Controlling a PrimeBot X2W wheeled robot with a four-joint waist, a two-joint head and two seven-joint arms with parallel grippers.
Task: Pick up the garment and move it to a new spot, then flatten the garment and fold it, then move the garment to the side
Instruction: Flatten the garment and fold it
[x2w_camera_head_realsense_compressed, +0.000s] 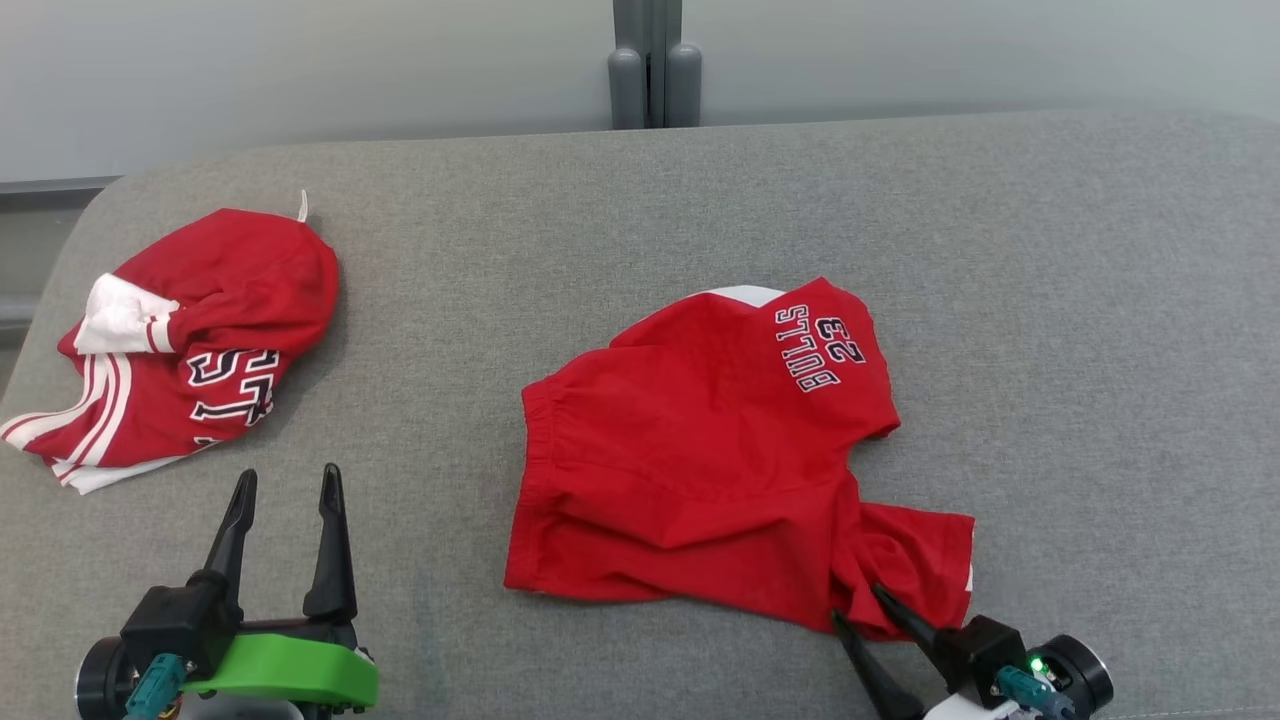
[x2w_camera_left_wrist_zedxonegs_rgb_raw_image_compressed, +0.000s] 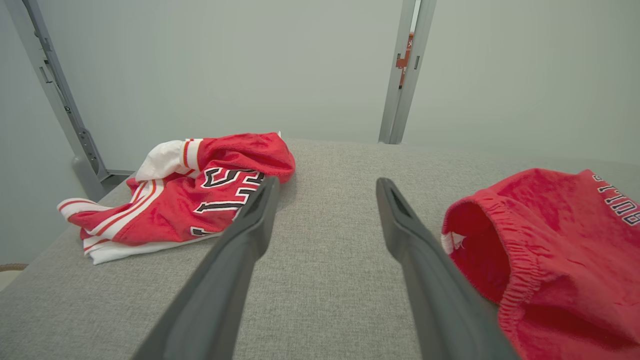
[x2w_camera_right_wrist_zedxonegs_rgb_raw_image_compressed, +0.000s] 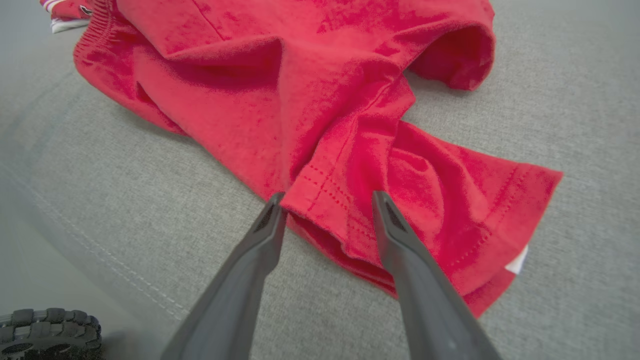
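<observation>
Stretching wide between its rounded left edge and the right, the grey surface (x2w_camera_head_realsense_compressed: 700, 200) is a padded slab with a coarse woven cover and a stitched seam along the near edge.

The garment (x2w_camera_head_realsense_compressed: 700, 450), red shorts in soft matte jersey, lies a little right of the middle, reaching toward the near edge. It is rumpled: one leg is twisted and trails toward the near right, the gathered elastic waistband (x2w_camera_head_realsense_compressed: 535, 430) faces left, and the lettering "BULLS 23" (x2w_camera_head_realsense_compressed: 820, 345) sits at its far side.

A second red garment (x2w_camera_head_realsense_compressed: 200, 330), with white stripes and dark lettering, is bunched by the left edge, well apart from the shorts.

The left pincer (x2w_camera_head_realsense_compressed: 288, 472) hovers over bare cloth near the near left corner, its long dark fingers spread wide and holding nothing.

The right pincer (x2w_camera_head_realsense_compressed: 858, 604) is at the near right, its fingers apart and straddling the stitched hem (x2w_camera_right_wrist_zedxonegs_rgb_raw_image_compressed: 320, 190) of the trailing leg. The fold sits between the tips, but no clamp on it shows.

By my reading the task is already under way. A further grasp is being set up, and the move, flattening, folding and setting aside are all left to do.
</observation>
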